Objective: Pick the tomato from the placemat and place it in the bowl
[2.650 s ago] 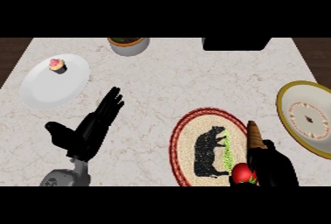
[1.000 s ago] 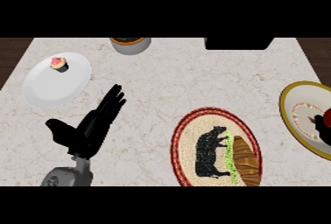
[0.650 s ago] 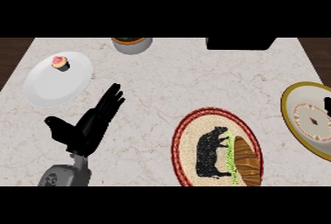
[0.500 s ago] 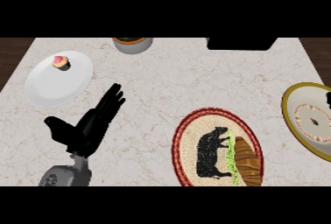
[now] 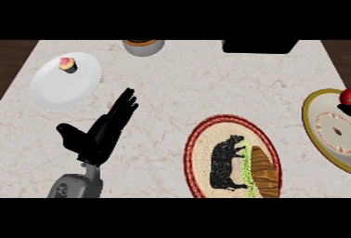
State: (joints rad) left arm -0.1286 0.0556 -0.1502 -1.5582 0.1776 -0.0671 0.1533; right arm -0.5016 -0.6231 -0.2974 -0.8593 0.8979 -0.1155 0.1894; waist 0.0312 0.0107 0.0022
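A marble counter. The tomato is held over the bowl at the right edge, well apart from the placemat. The left hand rests near left, fingers straight, holding nothing; the right hand holds the tomato, mostly out of sight

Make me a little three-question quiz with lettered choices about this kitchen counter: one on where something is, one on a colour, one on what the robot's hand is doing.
1. Where is the small red tomato?
A. on the round placemat
B. over the yellow-rimmed bowl at the right edge
C. on the white plate

2. What colour is the animal figure on the round red-bordered placemat?
A. black
B. blue
C. white

3. How is the robot's black left hand?
A. curled round the tomato
B. pressing on the white plate
C. open, holding nothing

Answers: 1 B, the tomato is in the right hand above the bowl's rim. 2 A, the silhouette is black on cream. 3 C, its fingers are straight above bare counter.
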